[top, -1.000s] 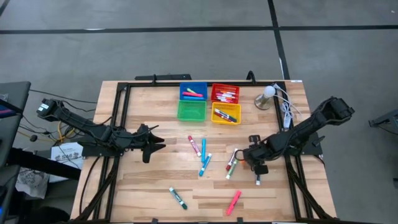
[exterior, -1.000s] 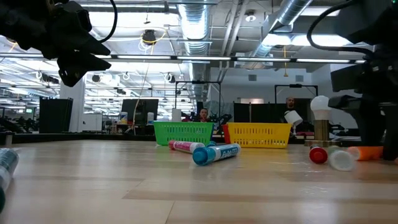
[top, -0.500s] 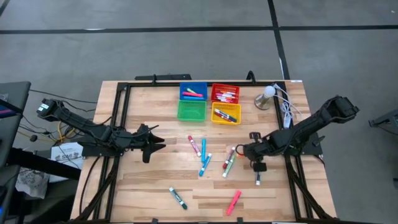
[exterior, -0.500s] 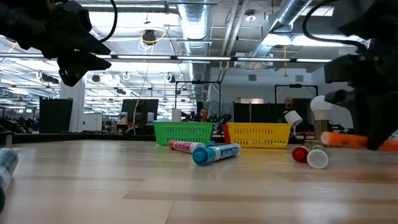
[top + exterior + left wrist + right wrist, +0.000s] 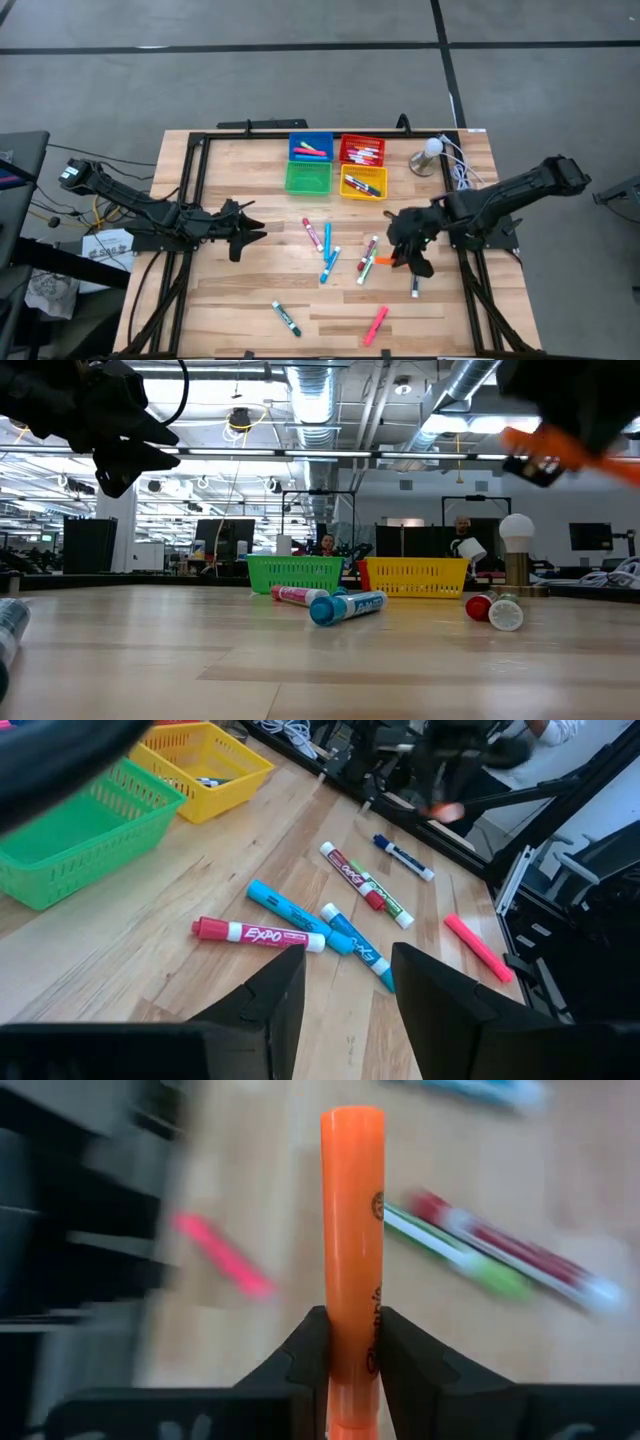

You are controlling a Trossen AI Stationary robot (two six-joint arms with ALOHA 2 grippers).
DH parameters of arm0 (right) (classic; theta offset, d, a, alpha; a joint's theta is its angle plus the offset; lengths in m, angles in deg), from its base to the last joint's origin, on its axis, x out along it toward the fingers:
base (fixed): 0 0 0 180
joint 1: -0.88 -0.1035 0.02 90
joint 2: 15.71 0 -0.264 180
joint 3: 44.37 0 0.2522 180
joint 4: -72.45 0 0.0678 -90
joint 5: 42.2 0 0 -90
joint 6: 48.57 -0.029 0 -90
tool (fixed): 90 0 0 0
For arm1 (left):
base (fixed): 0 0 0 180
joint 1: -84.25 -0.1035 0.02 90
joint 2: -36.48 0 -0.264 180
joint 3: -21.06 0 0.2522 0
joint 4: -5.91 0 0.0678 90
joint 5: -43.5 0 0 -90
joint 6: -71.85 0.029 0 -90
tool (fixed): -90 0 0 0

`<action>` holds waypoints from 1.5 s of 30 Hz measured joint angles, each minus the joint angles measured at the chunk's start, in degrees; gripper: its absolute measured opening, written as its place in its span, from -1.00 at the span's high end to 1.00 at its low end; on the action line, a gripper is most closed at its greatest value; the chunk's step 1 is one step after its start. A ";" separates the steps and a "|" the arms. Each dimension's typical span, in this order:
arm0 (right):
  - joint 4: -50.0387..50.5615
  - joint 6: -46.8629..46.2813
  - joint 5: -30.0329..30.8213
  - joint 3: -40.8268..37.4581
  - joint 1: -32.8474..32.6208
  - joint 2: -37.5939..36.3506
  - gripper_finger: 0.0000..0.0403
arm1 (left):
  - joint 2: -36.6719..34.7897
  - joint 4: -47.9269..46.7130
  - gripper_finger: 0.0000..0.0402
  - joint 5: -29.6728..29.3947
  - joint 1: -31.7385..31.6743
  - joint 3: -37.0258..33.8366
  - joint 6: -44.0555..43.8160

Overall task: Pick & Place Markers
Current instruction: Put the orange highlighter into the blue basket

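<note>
**Carrying the orange marker to the bins**

The right gripper (image 5: pixel 345 1370) has its jaws clenched on an orange marker (image 5: pixel 352 1230), gripped near one end so most of the barrel sticks out beyond the fingers. In the high view the right gripper (image 5: pixel 408 250) hangs above the tabletop (image 5: pixel 240 310), on the near side of the yellow bin (image 5: pixel 363 183) and well apart from it. The low view shows the marker lifted clear of the wood.

With so much barrel overhanging, the marker could pivot in the grip, so a smooth, unhurried swing toward the bins looks safest. The four bins sit touching in a square: the red bin (image 5: pixel 362 150) and blue bin (image 5: pixel 311 147) beyond the yellow one, the green bin (image 5: pixel 307 178) beside it. Which bin suits an orange marker is not certain from here; the yellow one seems likeliest. Bring the tip well inside the rim before letting go, since the neighbouring walls are close.

Other markers lie on the tabletop between the yellow bin and the front edge, among them a red and green pair (image 5: pixel 368 260) just beside the right gripper.

The left gripper (image 5: pixel 345 1005) waits with jaws released, over the tabletop far to the green bin's side.
</note>
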 joint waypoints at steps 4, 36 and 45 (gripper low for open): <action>-7.28 -0.01 -14.76 0.95 3.62 -1.18 0.71 | 0.00 0.01 0.26 0.00 0.00 0.00 0.07; -29.97 -1.41 -30.70 6.07 23.22 12.66 0.68 | -1.51 4.09 0.26 0.04 -0.40 0.00 9.90; -24.36 8.10 -28.84 18.20 28.86 20.46 0.68 | -12.21 1.46 0.26 6.62 -4.69 0.00 19.79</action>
